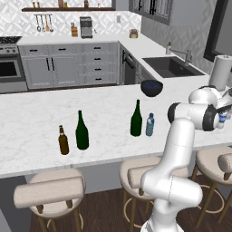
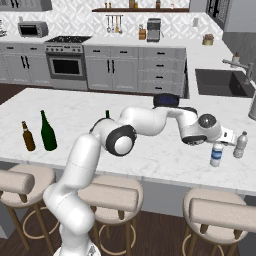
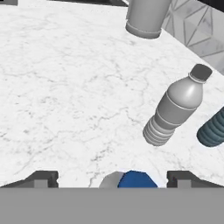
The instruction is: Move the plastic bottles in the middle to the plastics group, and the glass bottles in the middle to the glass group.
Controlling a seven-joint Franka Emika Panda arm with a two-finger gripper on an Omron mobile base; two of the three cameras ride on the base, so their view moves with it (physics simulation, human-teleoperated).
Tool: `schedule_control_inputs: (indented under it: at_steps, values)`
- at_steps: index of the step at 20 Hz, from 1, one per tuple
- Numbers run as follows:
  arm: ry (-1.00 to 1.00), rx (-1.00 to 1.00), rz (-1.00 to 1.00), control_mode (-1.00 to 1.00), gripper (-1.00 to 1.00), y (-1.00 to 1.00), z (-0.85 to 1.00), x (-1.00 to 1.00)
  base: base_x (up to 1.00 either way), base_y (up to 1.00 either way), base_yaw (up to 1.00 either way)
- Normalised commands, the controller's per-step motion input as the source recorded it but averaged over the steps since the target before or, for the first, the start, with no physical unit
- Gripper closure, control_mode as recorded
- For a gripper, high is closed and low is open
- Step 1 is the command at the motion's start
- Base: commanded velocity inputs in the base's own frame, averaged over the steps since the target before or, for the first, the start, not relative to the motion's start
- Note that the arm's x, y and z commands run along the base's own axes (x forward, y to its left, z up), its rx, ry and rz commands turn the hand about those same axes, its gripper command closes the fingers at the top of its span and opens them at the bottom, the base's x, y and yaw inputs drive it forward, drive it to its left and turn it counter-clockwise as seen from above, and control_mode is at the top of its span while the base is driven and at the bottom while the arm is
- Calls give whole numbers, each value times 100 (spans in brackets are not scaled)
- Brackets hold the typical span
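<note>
Nearest us, our gripper (image 3: pixel 112 178) stands wide, its fingers either side of the labelled bottle (image 2: pixel 216 154), upright at the counter's (image 1: pixel 36 113) right end beside a grey bottle (image 2: pixel 241 144). Farther left, mid-counter, wait the teal bottle (image 1: pixel 150 124) and green bottle (image 1: pixel 136 118). The teal one looks light, squashy, and slick; we'd grip its midsection gently.
</note>
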Motion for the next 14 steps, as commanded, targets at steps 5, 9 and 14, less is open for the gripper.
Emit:
schedule_control_inputs:
  at_steps: [5,9,14]
  values:
    - [-6,0,0,-100,-100,2,0,5,0,0,0]
    - [-10,0,0,-100,-100,-5,20,5,0,0,0]
    - [-22,0,0,-100,-100,2,43,-12,0,0,0]
